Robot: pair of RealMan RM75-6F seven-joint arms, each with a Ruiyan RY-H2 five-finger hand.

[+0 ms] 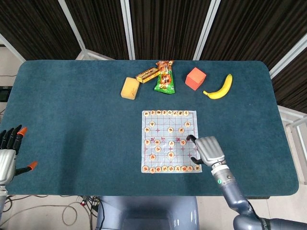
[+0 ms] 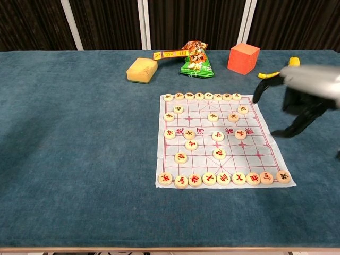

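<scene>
While the right robot hand point(image 1: 207, 149) is hovering over the right margin of the chess board point(image 1: 162, 162), its fingers are standing apart and holding nothing. The dark fingertips point(image 1: 188, 137) are pointing left, across the sheet. A round piece point(image 1: 183, 142) is lying just beside those fingertips, on their left. The bottom row of pieces point(image 1: 171, 168) is sitting near the palm, on its near side. The chest view is showing this robot hand blurred, so its height above the sheet is hard to tell.

To do this well, I judge the robot hand should be coming down slowly and straight over one piece only. Thumb and one finger should be meeting on its rim, the other fingers staying lifted. Neighbouring pieces are close, so a sideways sweep is risking a knock. The sheet looks thin and loose on the surface point(image 1: 72, 120), so dragging could be wrinkling it.

The left robot hand point(image 1: 7, 158) is held still above the surface edge, well apart, fingers spread and empty. A banana point(image 1: 219, 89), red cube point(image 1: 195, 78) and snack bag point(image 1: 164, 81) are lying well beyond the right robot hand.
</scene>
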